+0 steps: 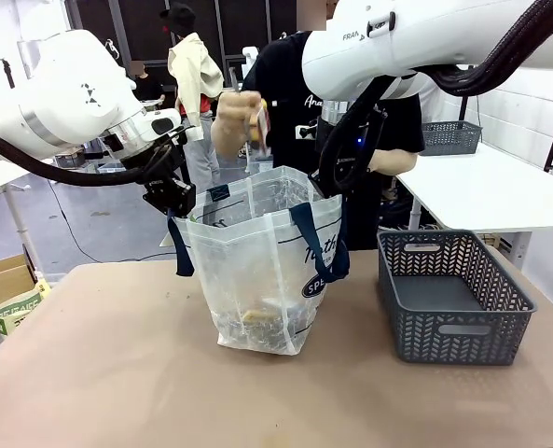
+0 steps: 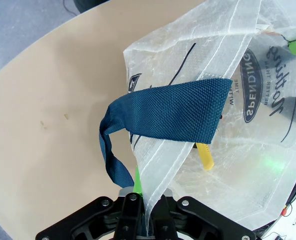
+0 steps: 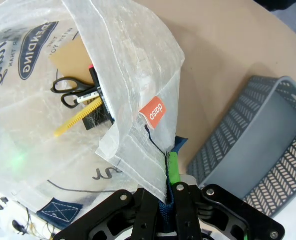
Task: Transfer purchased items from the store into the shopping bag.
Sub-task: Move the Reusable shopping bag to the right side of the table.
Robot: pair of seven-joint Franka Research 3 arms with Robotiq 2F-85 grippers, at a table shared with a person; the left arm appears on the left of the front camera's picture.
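The clear shopping bag with navy straps stands open mid-table, held by its rim on both sides. My left gripper is shut on the bag's left rim, just above the navy strap. Pinching the right rim is my right gripper, also shut. A person's hand holds a small pack above the bag's mouth. Inside the bag lie a brown cardboard piece, black-handled scissors and a yellow item. The grey slotted basket stands to the right, its floor bare.
The person stands at the far side behind the bag. A second grey basket rests on a white table at the back right. Cardboard boxes sit off the table's left edge. Bare tabletop stretches in front and to the left.
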